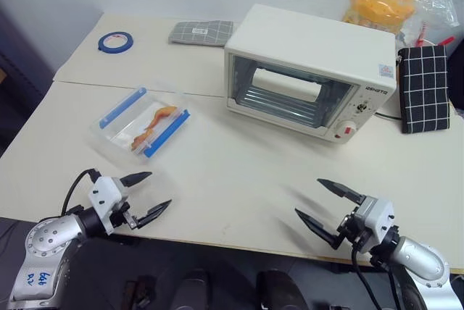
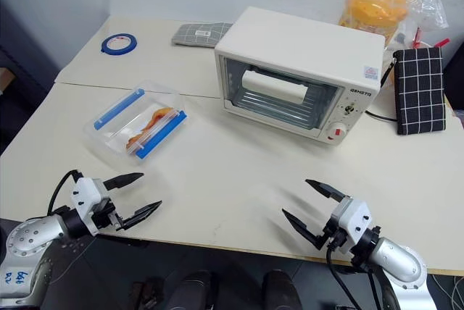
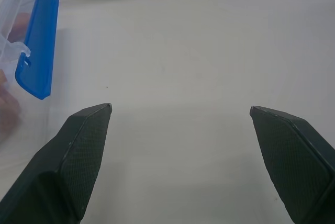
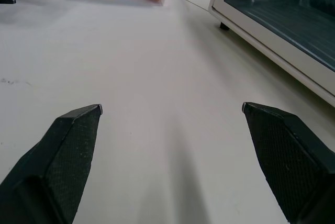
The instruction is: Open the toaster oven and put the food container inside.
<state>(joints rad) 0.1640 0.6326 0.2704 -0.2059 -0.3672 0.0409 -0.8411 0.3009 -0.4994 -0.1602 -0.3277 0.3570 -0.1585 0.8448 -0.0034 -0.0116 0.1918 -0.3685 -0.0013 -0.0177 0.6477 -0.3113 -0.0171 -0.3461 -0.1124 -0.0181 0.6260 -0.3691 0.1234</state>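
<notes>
Progress: nothing done | toaster oven (image 1: 304, 78) door being kept closed | food container (image 1: 143, 123) being left on worktop (image 1: 239, 179) | both jaws being held released, empty

left gripper (image 3: 180, 110) fingers spread wide, nothing between them | hovering over bare table (image 3: 172, 41) | food container (image 3: 23, 51) blue clip peeking in off to one side

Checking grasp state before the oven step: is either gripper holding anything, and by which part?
Nothing is held. The left gripper and right gripper are both open over bare table. The food container sits apart, untouched; the toaster oven door is shut.
</notes>
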